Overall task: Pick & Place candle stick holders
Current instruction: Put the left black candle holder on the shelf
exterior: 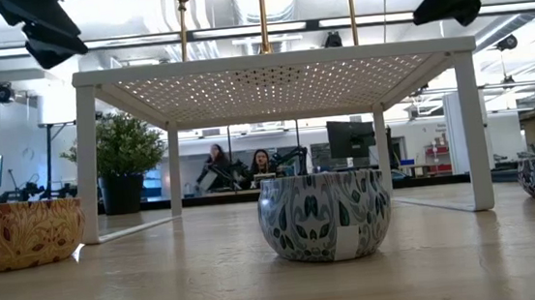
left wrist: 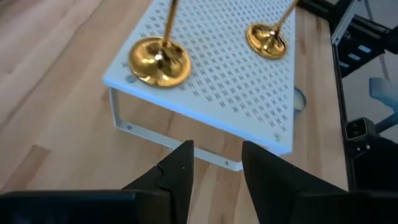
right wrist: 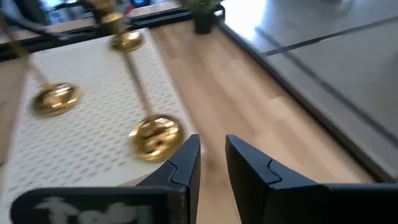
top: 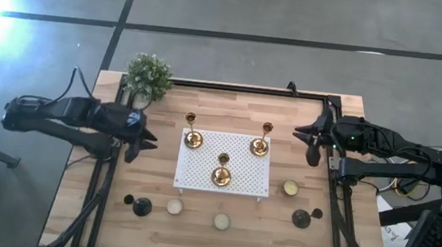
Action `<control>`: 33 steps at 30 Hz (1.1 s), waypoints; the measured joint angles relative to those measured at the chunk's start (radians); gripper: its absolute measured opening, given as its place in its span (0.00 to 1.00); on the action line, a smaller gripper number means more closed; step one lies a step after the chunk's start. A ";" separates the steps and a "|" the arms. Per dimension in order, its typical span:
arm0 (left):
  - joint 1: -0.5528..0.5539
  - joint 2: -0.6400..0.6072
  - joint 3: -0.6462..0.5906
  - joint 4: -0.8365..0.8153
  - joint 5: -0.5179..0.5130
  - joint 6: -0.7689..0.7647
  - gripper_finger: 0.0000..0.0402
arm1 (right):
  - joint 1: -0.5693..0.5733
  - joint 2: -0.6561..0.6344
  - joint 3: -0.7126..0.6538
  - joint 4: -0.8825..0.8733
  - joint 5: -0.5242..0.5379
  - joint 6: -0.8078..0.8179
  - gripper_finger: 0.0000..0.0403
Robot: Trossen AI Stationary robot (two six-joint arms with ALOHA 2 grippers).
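Three brass-gold candle stick holders stand by their round bases on a white perforated stand: one at its far left, one at its far right, one near its front middle. Small squat black holders stand on the table at the near left and near right. My left gripper hovers left of the stand, open and empty; its wrist view shows two holders beyond its fingers. My right gripper hovers right of the stand, open and empty; its wrist view shows the nearest brass base.
A potted green plant stands at the far left corner. Round patterned candle tins sit along the near side and at the right. Dark frame rails run along the table's left, right and far edges.
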 joint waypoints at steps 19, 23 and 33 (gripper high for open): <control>-0.776 0.101 -0.001 -0.044 -0.466 -0.539 0.32 | 0.000 -0.006 0.000 -0.211 -0.059 0.154 0.12; -0.943 0.138 -0.001 -0.092 -0.557 -0.684 0.32 | 0.000 -0.006 0.000 -0.195 -0.057 0.164 0.12; -1.169 0.183 -0.001 -0.208 -0.506 -1.060 0.32 | 0.000 -0.003 0.000 -0.113 0.033 0.116 0.12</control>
